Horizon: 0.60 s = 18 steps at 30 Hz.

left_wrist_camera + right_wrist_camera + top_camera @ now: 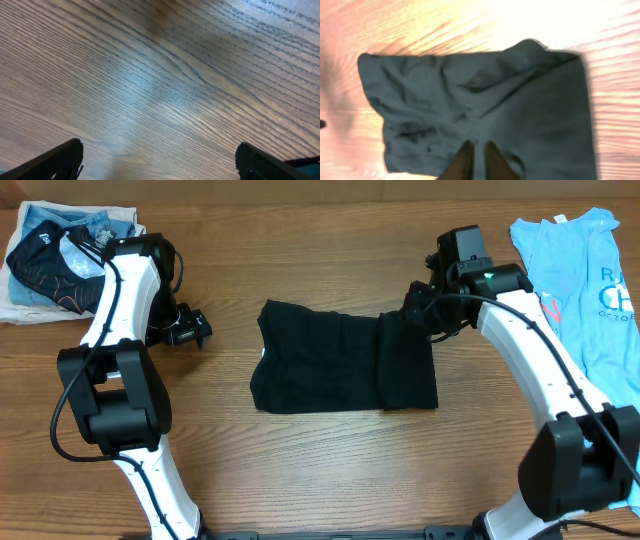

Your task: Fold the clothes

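Right, the black T-shirt (340, 370) lies flat just under the right gripper (479, 147), fingers nearly touching, nothing visibly pinched. The left gripper (160, 155) gapes over bare table (150, 75). Soft, light, floppy: I'd pinch a corner.

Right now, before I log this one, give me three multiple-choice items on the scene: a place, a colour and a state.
1. Where does the black T-shirt lie?
A) in the middle of the table
B) draped over the left arm
C) hanging off the front edge

2. What colour is the other T-shirt, at the right edge?
A) red
B) light blue
C) white

3. How is the left gripper?
A) open over bare wood
B) shut on the black T-shirt
C) shut on a sock

Key: 1 A, it lies folded between the two arms; 2 B, pale blue with print; 3 A, its fingers stand wide apart above wood grain.
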Tool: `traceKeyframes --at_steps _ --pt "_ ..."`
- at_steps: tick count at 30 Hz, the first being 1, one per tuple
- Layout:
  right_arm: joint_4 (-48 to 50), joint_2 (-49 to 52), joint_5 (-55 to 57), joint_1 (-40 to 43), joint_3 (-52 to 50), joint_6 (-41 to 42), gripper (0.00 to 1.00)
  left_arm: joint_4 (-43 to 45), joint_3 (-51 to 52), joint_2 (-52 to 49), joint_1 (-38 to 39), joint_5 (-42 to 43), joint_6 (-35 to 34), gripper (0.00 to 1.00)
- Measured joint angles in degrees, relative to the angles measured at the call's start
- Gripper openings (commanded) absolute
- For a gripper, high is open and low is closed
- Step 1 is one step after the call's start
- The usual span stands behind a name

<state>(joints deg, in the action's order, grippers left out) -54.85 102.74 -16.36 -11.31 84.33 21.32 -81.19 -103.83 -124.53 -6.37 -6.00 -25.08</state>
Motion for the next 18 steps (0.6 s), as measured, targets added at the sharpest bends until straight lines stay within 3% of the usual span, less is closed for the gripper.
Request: traceKeyframes --at_steps 12,18 --pt "11.2 19.9 -17.1 -0.3 0.0 -5.4 0.08 0.0 0.0 0.0 0.0 0.0 0.0 1.00" --pt "10.4 21.7 -21.4 1.4 1.1 -5.7 0.05 0.0 0.0 0.0 0.0 0.0 0.0 1.00"
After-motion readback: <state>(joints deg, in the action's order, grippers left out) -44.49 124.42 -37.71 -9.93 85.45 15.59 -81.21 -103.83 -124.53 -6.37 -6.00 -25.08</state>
